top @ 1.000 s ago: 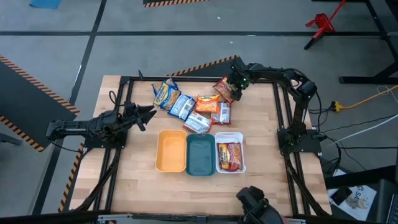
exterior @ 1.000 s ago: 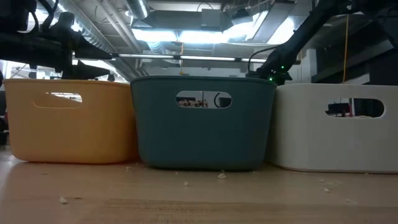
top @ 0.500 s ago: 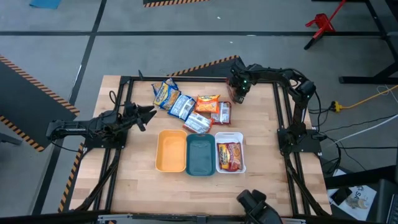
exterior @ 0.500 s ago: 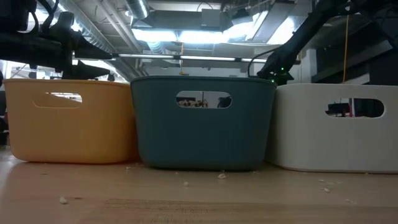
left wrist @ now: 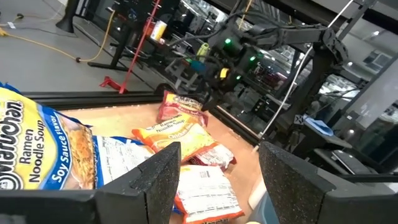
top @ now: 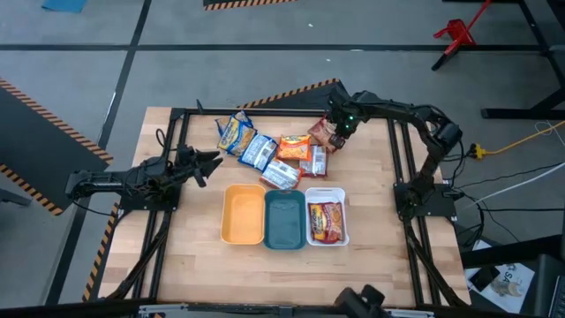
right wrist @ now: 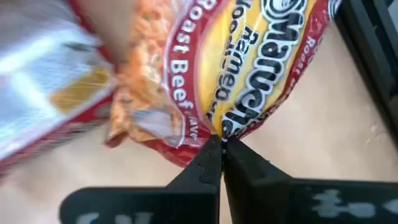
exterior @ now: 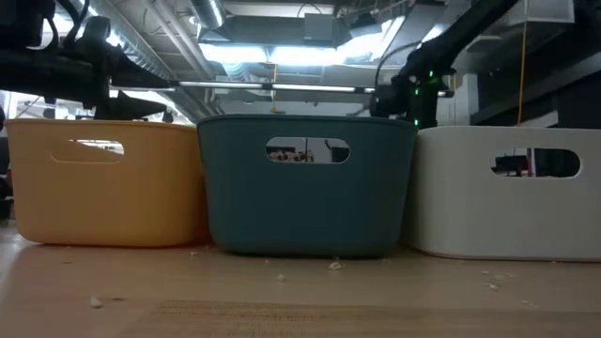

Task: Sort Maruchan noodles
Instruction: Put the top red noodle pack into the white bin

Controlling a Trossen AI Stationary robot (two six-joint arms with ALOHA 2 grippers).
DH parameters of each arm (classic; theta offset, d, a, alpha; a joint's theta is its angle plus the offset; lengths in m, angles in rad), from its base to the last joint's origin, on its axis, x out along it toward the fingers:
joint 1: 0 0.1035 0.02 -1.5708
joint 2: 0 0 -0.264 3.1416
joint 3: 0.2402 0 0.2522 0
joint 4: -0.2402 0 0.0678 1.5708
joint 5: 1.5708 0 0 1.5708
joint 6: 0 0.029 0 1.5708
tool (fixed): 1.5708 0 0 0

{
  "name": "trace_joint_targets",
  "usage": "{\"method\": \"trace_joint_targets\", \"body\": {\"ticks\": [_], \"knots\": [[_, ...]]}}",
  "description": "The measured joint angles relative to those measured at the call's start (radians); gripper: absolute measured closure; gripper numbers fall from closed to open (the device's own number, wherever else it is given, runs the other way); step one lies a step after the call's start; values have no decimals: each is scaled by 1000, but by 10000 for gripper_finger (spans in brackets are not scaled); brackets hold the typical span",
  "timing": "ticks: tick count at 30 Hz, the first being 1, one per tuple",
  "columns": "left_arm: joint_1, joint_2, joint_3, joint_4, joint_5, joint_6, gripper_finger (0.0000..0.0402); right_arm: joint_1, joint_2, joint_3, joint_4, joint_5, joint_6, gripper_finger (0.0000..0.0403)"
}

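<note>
Several Maruchan noodle packets lie in a loose pile [top: 269,152] at the table's far middle: yellow [top: 234,134], blue-white [top: 258,151] and orange [top: 294,146] ones. Another red packet [top: 325,221] lies in the white tray [top: 326,191]. My right gripper [top: 338,126] stands at the pile's far right end, shut on a red-brown Roast Beef packet [right wrist: 205,68]. My left gripper [left wrist: 217,180] waits open at the table's left, pointing at the pile with nothing between its fingers. My right gripper pinches the red-brown packet's crimped edge [right wrist: 219,133] between its two fingertips. The fingers come from above, slanting down from the table's far right side. The packet spreads out beyond the fingertips toward the pile. I cannot tell whether it is clear of the table.
Three trays stand side by side near the table's middle: yellow-orange [top: 242,189], teal [top: 284,196] and white. A black frame [top: 399,150] runs along the table's edges. Bare wood lies near the front edge [top: 265,274].
My right gripper has shut on the red-brown packet's edge at the far right of the pile and has then risen. The packet has shifted a little toward the pile. The left arm has kept still.
</note>
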Motion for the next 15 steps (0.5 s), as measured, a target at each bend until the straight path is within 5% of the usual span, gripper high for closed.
{"method": "trace_joint_targets", "body": {"ticks": [15], "knots": [[0, 0, 0, 0, 77, -21, 189, 332, -226, 1, -157, 91, 519, 403]]}}
